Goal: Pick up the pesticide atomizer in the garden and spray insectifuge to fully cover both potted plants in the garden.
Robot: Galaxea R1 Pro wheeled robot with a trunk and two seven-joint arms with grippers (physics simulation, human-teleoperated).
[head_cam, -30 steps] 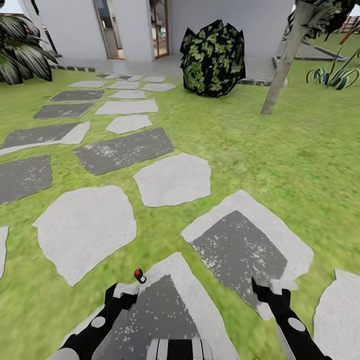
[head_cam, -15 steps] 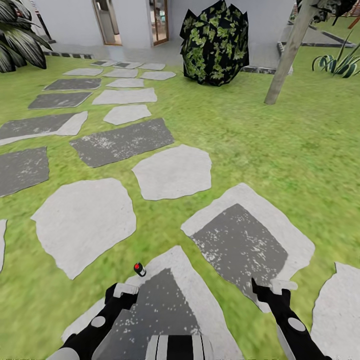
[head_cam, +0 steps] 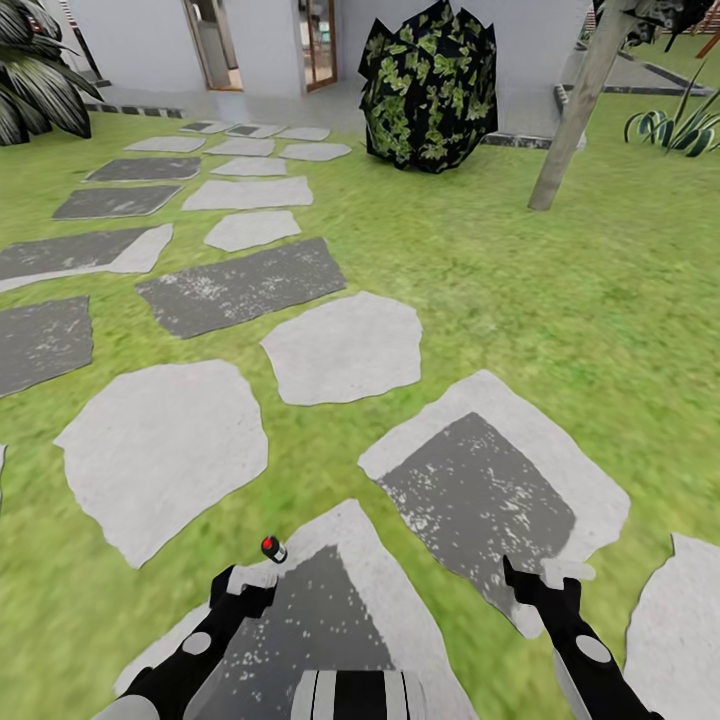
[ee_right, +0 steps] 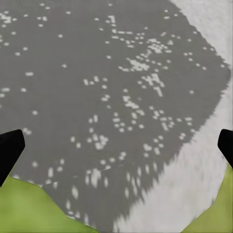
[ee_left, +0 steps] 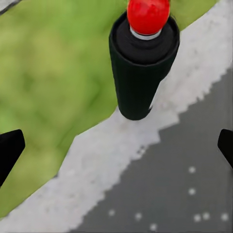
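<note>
Your left gripper [head_cam: 243, 585] is spread wide just behind the small dark red-capped bottle [head_cam: 272, 549] on grey paving [head_cam: 330, 610]; your right gripper [head_cam: 540, 580] also gapes, holding nothing.

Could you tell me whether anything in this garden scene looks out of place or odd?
One thing stands out: a small dark cylinder with a red top stands alone at the edge of a paving stone, just ahead of the left gripper. Nothing looks spilled or broken.
</note>
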